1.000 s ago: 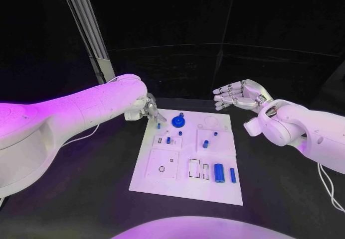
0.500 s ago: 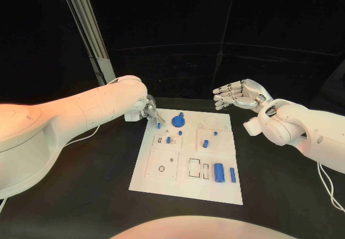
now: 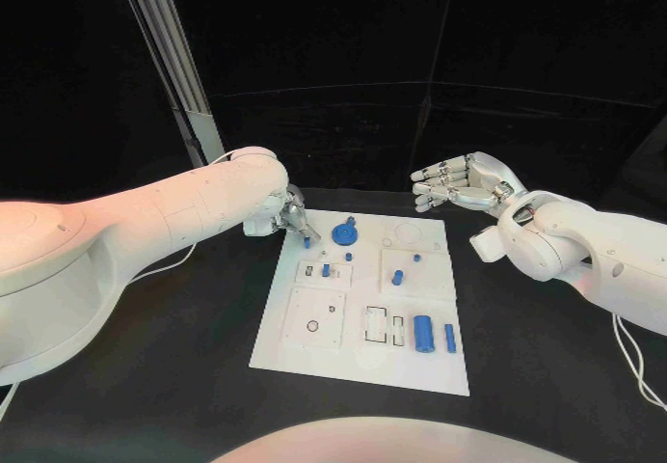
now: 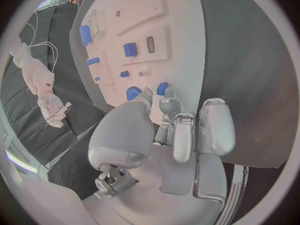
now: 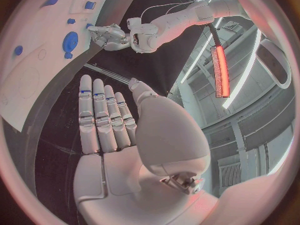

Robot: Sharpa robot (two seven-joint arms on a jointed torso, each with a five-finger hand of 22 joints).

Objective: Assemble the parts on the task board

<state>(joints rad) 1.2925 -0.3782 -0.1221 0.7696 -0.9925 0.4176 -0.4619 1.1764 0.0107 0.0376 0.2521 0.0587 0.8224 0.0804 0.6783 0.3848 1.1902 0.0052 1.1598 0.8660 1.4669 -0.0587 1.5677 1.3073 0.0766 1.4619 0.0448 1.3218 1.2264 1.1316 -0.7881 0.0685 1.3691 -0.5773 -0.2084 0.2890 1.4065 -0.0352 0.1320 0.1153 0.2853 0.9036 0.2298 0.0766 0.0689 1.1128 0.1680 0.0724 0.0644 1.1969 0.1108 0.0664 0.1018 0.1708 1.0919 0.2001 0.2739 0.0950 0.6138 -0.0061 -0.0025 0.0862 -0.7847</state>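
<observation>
Task board (image 3: 364, 362): white plate lying flat in the middle of the black table (image 3: 181, 386), long axis running away from the robot, its face divided into recessed outlines and small slots. Parts, blue: a round disc-shaped piece (image 3: 346, 232) at the far end of the board; a small peg (image 3: 307, 242) just beside it toward the left corner; one small piece (image 3: 327, 271) in the panel behind the board's middle on the left, another on the board just beyond it; a short upright peg (image 3: 415, 258) and an oblong piece (image 3: 398, 279) on the right half; a thick cylinder (image 3: 422, 334) and a slimmer cylinder (image 3: 449, 337) lying side by side near the right edge at the near end. Left hand (image 3: 289, 214): at the board's far left corner, fingers (image 4: 167, 104) pointed down at the board surface, tips close to the small peg and the round piece; they hover over the board and hold nothing. Right hand (image 3: 465, 182): held in the air beyond the board's far right corner, well apart from it, palm showing, fingers (image 5: 100, 117) straight, close side by side, grasping nothing.
</observation>
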